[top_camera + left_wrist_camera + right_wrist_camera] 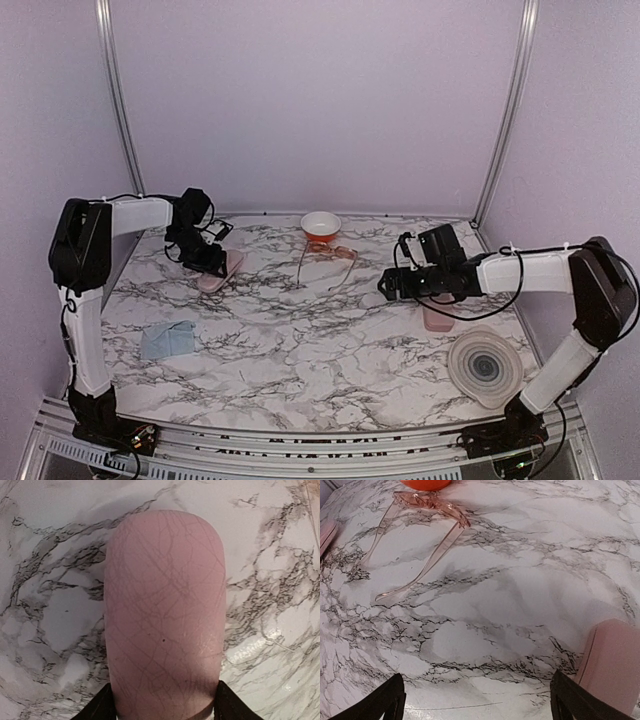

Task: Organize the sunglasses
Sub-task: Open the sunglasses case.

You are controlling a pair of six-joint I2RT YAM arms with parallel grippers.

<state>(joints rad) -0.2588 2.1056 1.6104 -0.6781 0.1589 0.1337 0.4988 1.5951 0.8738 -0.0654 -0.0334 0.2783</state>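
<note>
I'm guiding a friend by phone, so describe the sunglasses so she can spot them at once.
On the marble table, find the small orange-and-white bowl at the far middle edge. Just in front of it lie the sunglasses, temples unfolded toward the near edge. They are a thin, see-through pinkish frame, unlike the solid oblong left pink case and right pink case.

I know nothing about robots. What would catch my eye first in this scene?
On the marble-patterned table, the left end effector clasps a pink case by its sides at the far left. The right end effector hangs wide open, pointing across bare marble towards pale pinkish sunglasses lying unfolded just in front of an orange bowl at the far middle.
</note>
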